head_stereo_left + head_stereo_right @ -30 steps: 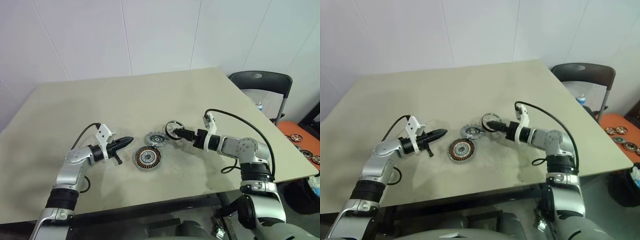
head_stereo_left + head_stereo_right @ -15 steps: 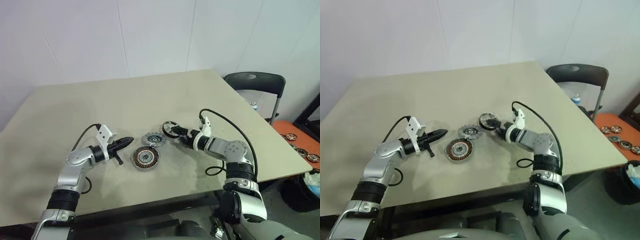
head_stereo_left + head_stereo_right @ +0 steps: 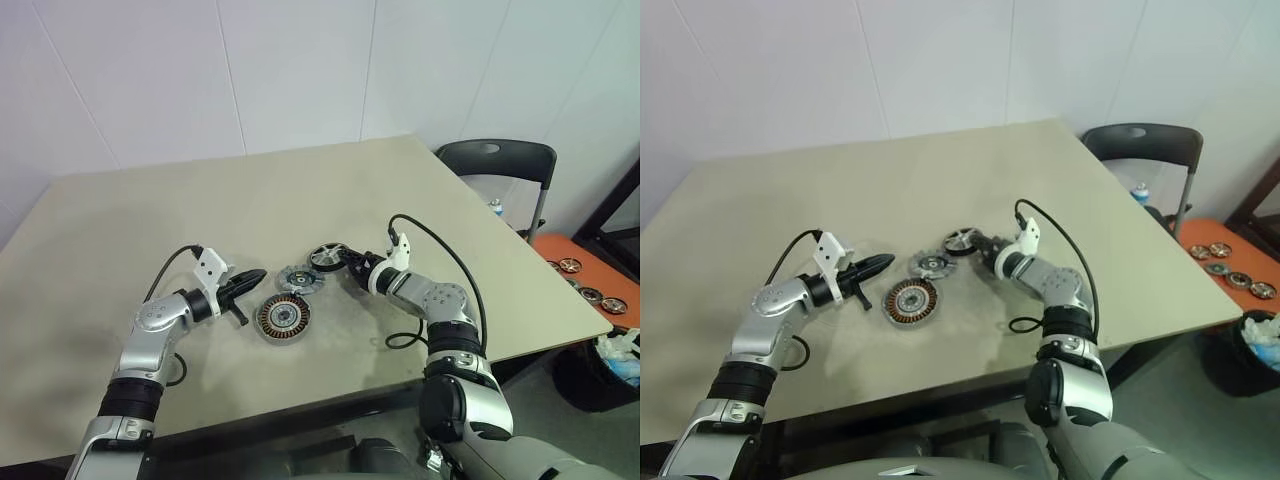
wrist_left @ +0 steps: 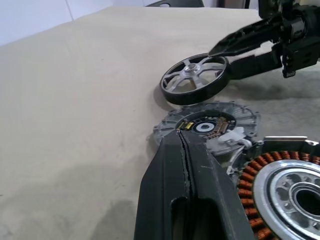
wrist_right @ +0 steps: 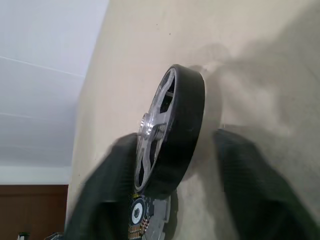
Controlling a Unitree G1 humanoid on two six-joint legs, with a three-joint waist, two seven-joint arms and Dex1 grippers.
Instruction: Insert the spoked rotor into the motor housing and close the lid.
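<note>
Left eye view: desk (image 3: 120,215) carries three small round parts near its middle, btwn the two arms. Biggest is the motor housing (image 3: 282,317), copper windings up, flat on the desk near the front; just behind it lies the lid (image 3: 298,279), ribbed rim, flat, edge right next to the housing. Smallest-looking is the spoked rotor (image 3: 325,256), just right of and behind the lid, tilted up on its rim rather than flat. Judgement: rotor is likely light but rigid, smooth black rim prob. slippery, thin spokes the weak bit, so take it across the outer rim, not thru the gaps; housing looks heavier, windings shouldn't be pinched. Right gripper (image 5: 170,190) has its jaws partway open, one finger each side of the rotor's rim; whether they're already pressing it, can't tell. Left gripper (image 3: 255,277) sits just left of the lid w/ jaws fully closed on nothing, tip pointing toward the lid and housing.
</note>
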